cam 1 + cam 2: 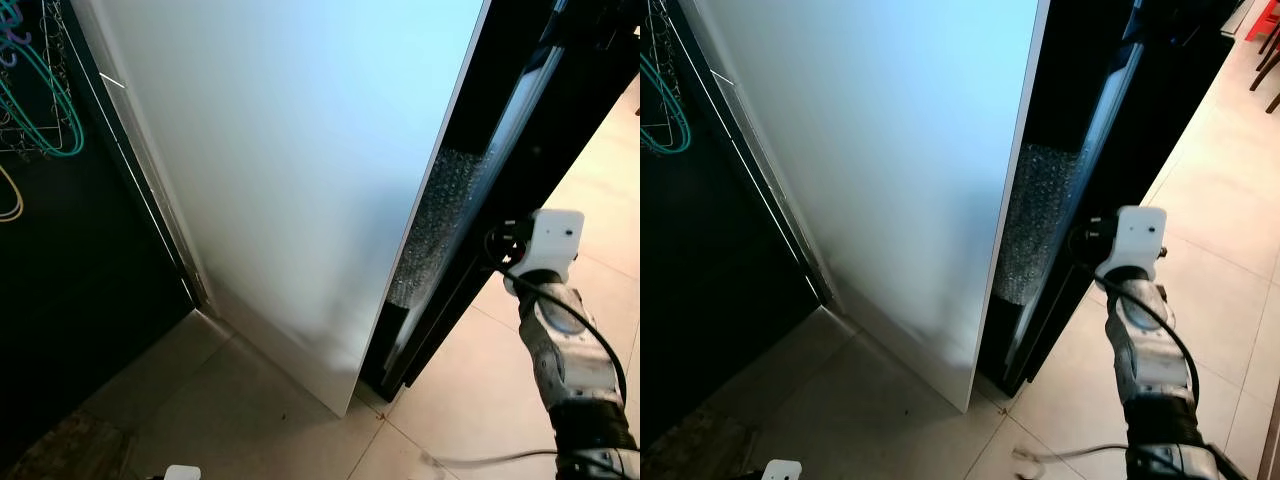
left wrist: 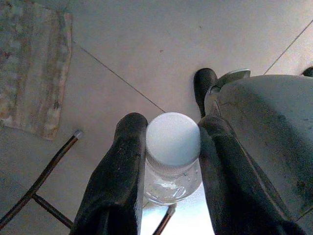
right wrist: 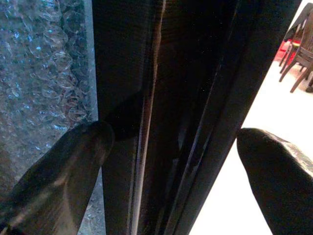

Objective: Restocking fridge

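At far left, green and yellow wire hangers (image 1: 40, 120) hang against a dark recess, above a tiled floor (image 1: 230, 400). Low on the robot's left, the left gripper (image 2: 168, 161) is clamped on a clear bottle (image 2: 172, 171) with a white cap, its 2 black fingers (image 2: 120, 176) pressing either side just under the cap. In the middle stands the fridge's white side panel (image 1: 290, 170), with bubble wrap (image 1: 425, 230) along its edge. To the right, the right gripper (image 3: 176, 147) has its 2 fingers spread wide, straddling the edge of the black fridge door (image 3: 195, 98). Wooden chairs (image 3: 298, 54) stand well beyond it.
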You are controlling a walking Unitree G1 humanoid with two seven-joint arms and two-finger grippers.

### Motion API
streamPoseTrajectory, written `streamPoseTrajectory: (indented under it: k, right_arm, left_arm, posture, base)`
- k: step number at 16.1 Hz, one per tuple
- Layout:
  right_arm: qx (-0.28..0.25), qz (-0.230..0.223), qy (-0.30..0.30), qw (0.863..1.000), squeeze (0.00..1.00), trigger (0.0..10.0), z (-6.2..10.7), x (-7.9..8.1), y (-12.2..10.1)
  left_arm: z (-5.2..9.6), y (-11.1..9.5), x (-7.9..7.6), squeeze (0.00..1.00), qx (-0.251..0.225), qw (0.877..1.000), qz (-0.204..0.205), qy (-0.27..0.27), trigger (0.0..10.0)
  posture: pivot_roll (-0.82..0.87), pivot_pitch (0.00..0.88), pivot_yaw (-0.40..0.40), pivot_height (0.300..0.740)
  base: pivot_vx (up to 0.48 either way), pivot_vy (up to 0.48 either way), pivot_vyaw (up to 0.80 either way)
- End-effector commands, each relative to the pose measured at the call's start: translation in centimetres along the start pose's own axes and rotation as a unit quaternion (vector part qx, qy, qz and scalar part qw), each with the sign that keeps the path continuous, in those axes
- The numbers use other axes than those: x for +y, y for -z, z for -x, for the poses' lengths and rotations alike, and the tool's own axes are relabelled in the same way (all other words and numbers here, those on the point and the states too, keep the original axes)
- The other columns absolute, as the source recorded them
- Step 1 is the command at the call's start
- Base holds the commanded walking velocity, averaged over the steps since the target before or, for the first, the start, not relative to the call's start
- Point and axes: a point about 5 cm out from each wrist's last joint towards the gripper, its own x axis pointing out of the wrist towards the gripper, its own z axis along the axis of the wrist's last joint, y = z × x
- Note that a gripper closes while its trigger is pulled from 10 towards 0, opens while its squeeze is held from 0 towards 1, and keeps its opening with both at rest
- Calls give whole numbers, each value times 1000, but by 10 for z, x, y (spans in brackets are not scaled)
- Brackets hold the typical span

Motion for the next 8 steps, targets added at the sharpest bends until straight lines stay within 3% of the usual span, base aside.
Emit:
streamPoseTrajectory:
  k: [1,8]
  right_arm:
    - [-8,0,7,1000,0,10000,-8,-6,-8]
    - [1,5,0,1000,0,10000,-16,-6,-6]
  left_arm:
    - [1,9,-2,0,16,1000,-8,0,10000]
    - [1,9,-2,0,16,1000,-8,1,10000]
  posture:
    - [51,106,-43,740]
    - [51,108,-45,740]
  base:
    - [0,0,0]
    - [0,0,0]
